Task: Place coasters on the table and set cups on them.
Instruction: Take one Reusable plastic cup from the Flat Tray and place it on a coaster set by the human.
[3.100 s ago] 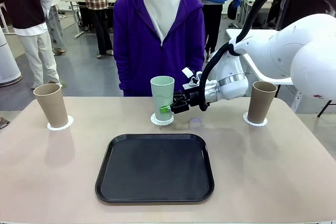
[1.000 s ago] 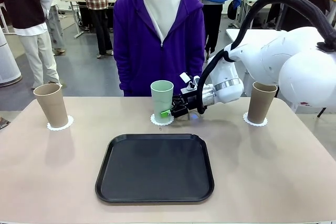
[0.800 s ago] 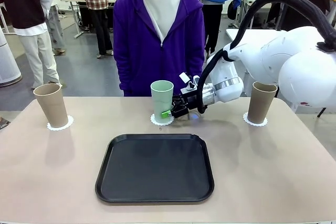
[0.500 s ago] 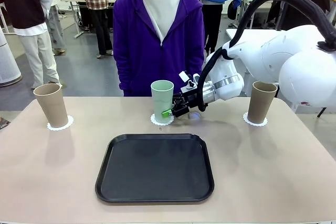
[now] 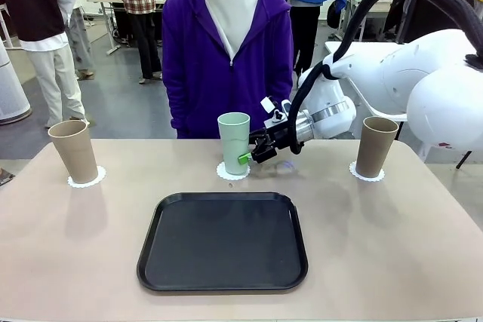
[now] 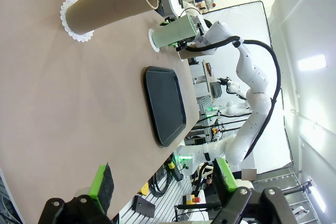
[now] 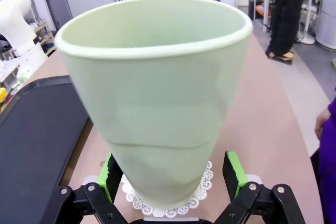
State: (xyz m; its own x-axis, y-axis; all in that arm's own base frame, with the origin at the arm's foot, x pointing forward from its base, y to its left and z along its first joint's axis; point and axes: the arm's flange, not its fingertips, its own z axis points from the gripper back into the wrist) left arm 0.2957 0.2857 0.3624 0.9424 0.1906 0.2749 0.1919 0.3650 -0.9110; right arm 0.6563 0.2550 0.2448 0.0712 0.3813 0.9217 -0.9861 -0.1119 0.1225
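Standing on its lacy white paper doily (image 5: 232, 171) just beyond the black tray (image 5: 223, 241) on the beige worktop (image 5: 392, 246), the tall mint-green tumbler (image 5: 234, 142) sits between the right end effector's (image 5: 251, 154) released fingers, which could topple it if they drag sideways.

Three tall tapered handleless cups, all upright on beige-pink matte tabletop (image 5: 392, 246), each on thin white lacy paper doily: tan one (image 5: 74, 151) far left, mint green (image 5: 234, 143) ctr, tan (image 5: 376, 146) far right. Doilies (image 5: 85, 179) (image 5: 230, 173) (image 5: 367, 176) flat, edges showing round cup bases.
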